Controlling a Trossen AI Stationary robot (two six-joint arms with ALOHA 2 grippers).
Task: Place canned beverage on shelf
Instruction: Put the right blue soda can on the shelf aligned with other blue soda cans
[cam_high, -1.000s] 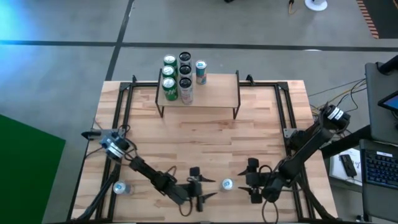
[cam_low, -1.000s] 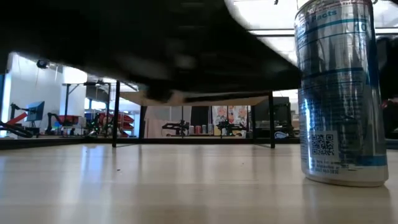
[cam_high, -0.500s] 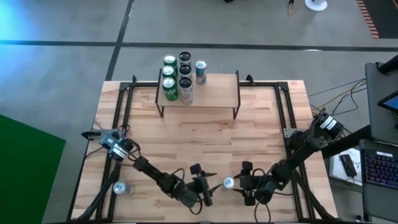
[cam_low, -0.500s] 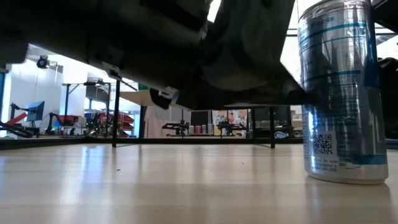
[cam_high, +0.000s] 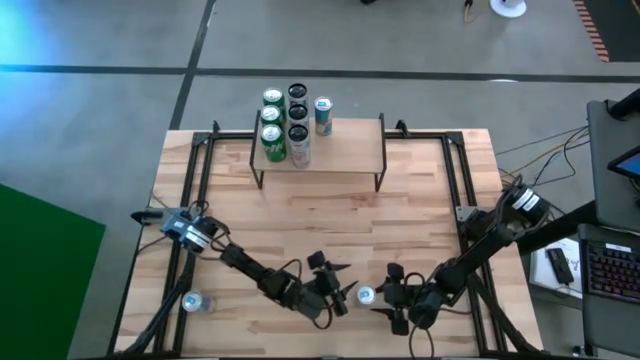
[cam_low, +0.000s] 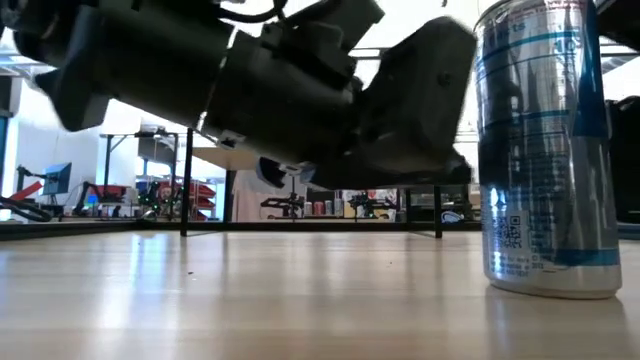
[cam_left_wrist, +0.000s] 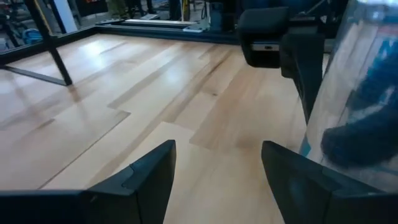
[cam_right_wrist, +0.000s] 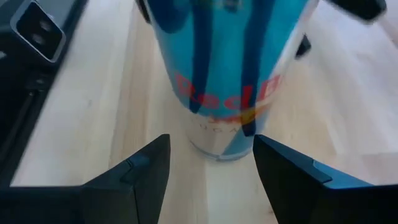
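So the Red Bull can (cam_high: 366, 295) stood upright near the bottom centre of the high view, right on the wooden tabletop (cam_high: 330, 220), with a gripper closing in from each side, which honestly looked like the sketchy part. The right gripper (cam_high: 392, 297) sat just beside the can on its right, fingers spread wide, and in the right wrist view the can (cam_right_wrist: 227, 68) filled the space straight ahead of those fingers without being between them yet. The left gripper (cam_high: 341, 290) was just to the can's left, also spread, and its wrist view had the can (cam_left_wrist: 357, 106) off to one side of the fingers, not lined up. My guess: if both arms pushed in at once they'd bump each other or knock the can over, since a tall slim can tips easily from a sideways nudge. If the right fingers closed off-centre, it could squirt out and roll. The shelf (cam_high: 345, 150) was well apart, at the top centre of the frame, and its left end already held a cluster of cans (cam_high: 285, 120), so a sloppy drop there could topple those too. Another can (cam_high: 193, 301) sat at the lower left beside the table frame, out of the way.
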